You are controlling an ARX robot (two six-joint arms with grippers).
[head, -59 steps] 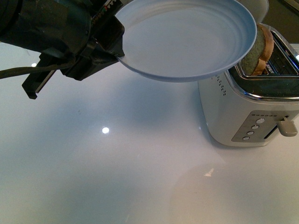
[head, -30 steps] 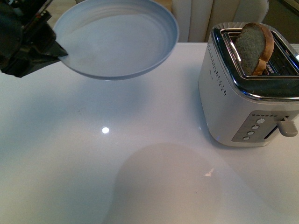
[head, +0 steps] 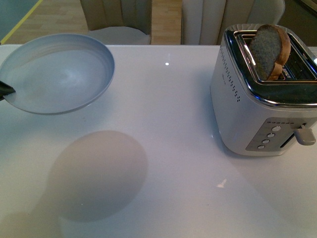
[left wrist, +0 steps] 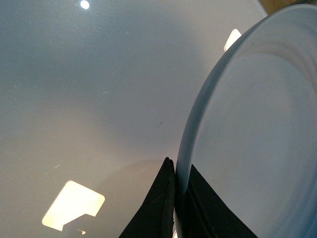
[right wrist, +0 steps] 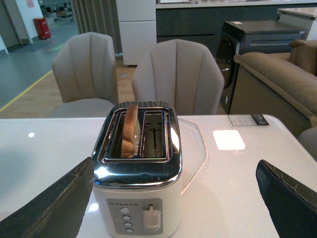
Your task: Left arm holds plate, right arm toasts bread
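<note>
Toaster (head: 262,99) on worktop (head: 173,124), bread (head: 269,49) upright in slot. Left gripper (left wrist: 177,171) jaws clamp plate (head: 57,72) rim; right gripper (right wrist: 176,163) jaws spread, facing toaster.

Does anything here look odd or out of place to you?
Nothing is spilled or broken. The bread leans askew, sticking high out of one toaster slot. The empty plate hangs above the table, pinched at its rim by the left end effector.
</note>
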